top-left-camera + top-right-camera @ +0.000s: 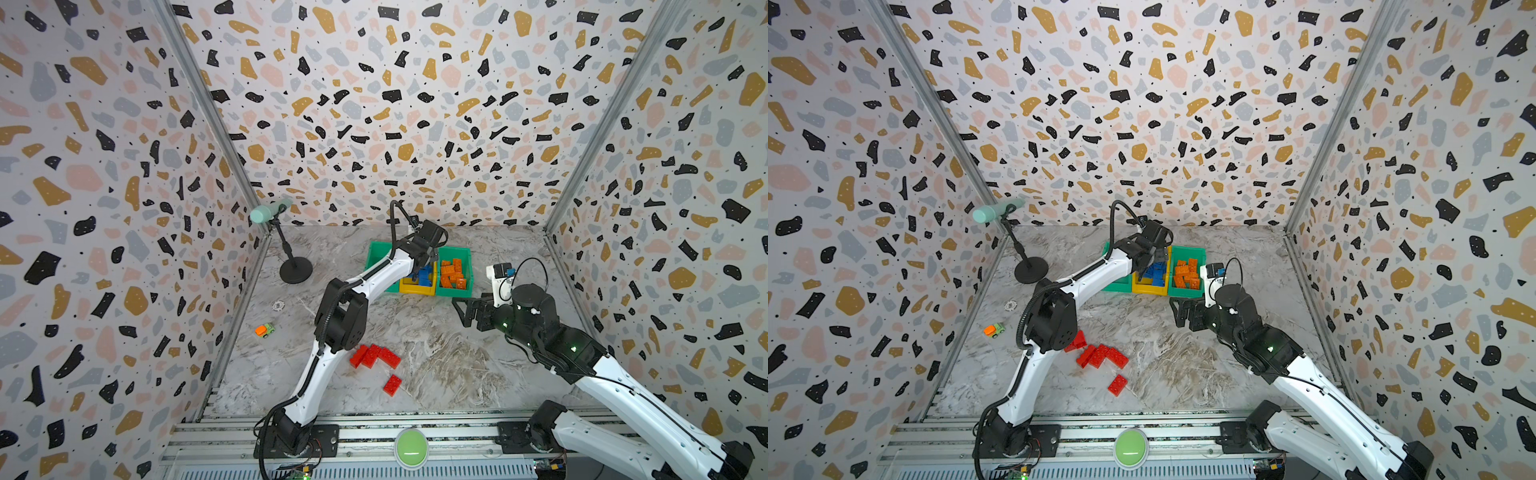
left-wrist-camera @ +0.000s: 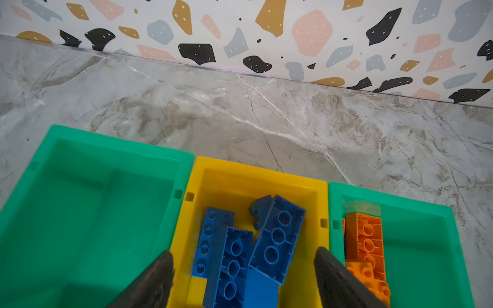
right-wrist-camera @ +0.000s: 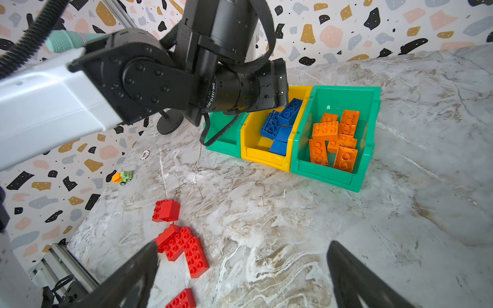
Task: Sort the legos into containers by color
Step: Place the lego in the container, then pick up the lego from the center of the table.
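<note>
Three bins stand touching in a row near the back of the marble table (image 3: 266, 213). The left green bin (image 2: 80, 213) holds nothing. The yellow bin (image 2: 240, 170) in the middle holds the blue bricks (image 2: 277, 237), about five of them, piled crosswise so the count is not certain. The right green bin (image 3: 328, 174) holds the orange bricks (image 3: 324, 130), at least six, lying overlapped.

Five red bricks (image 3: 196, 257) lie on the open table toward the front: three touch in a cluster, one sits just beside it and one a little apart. In a top view the left arm hides one of them.

The left gripper (image 2: 243, 252) hangs over the yellow bin with its fingers (image 2: 160, 277) spread and nothing between them. The right gripper (image 3: 242, 246) hovers above bare marble in front of the right green bin, its fingers (image 3: 346, 269) released wide, holding nothing.

One orange-and-green toy car (image 1: 264, 330) sits near the left wall, and one microphone on a stand (image 1: 270, 212) stands in the back left corner.

The left arm's black wrist joint (image 3: 234, 90) reads "DM-J4310-2EC". A small white mark on the right green bin's inner wall is too small to read.
</note>
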Tool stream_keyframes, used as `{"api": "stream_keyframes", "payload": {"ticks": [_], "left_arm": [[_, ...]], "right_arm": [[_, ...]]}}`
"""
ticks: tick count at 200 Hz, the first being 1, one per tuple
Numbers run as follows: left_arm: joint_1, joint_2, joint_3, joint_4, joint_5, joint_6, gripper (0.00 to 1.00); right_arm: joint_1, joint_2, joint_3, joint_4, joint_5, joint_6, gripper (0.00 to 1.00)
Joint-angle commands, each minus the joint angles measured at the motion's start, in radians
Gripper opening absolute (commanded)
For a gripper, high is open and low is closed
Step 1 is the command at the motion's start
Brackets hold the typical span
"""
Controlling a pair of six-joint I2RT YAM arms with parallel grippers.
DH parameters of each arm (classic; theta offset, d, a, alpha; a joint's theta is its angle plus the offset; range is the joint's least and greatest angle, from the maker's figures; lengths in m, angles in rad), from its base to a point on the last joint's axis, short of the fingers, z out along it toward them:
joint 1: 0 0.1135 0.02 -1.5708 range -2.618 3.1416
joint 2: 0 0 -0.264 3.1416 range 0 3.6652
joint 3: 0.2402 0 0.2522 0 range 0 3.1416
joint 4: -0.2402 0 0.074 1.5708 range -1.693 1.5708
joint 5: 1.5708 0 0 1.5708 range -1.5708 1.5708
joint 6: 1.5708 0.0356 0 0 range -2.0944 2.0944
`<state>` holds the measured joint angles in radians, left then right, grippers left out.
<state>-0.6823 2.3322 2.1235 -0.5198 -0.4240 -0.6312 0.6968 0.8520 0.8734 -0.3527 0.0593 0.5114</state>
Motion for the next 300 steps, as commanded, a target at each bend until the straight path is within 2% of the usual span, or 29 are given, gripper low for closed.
{"api": "stream_keyframes", "payload": {"ticks": [1,44,64,97,128,174,214,300], "left_arm": [[-0.014,-0.164,-0.103,0.033,-0.049,0.030,0.84],[-0.014,-0.561,-0.666,0.220,-0.127,-0.055,0.77],[-0.014,-0.729,-0.897,0.252,-0.150,-0.119,0.74],[-0.014,-0.937,-1.191,0.239,-0.153,-0.243,0.73],[-0.014,-1.065,-1.377,0.240,-0.157,-0.347,0.70],[-0.012,-1.098,-1.505,0.269,-0.139,-0.392,0.68],[-0.010,-1.024,-1.525,0.298,-0.118,-0.392,0.66],[0.003,-0.932,-1.535,0.345,-0.103,-0.383,0.63]], "right_arm": [[-0.004,0.004,0.011,-0.009,-0.009,-0.005,0.99],[-0.006,0.041,-0.006,0.040,-0.059,0.006,0.99],[-0.006,0.074,-0.006,0.059,-0.091,0.007,0.99],[0.000,0.113,-0.006,0.092,-0.130,0.013,0.99],[0.016,0.156,0.003,0.121,-0.153,0.021,0.99],[0.092,0.237,0.047,0.121,-0.136,0.024,0.99],[0.135,0.257,0.064,0.112,-0.107,0.032,0.99],[0.136,0.234,0.063,0.092,-0.066,0.032,0.99]]}}
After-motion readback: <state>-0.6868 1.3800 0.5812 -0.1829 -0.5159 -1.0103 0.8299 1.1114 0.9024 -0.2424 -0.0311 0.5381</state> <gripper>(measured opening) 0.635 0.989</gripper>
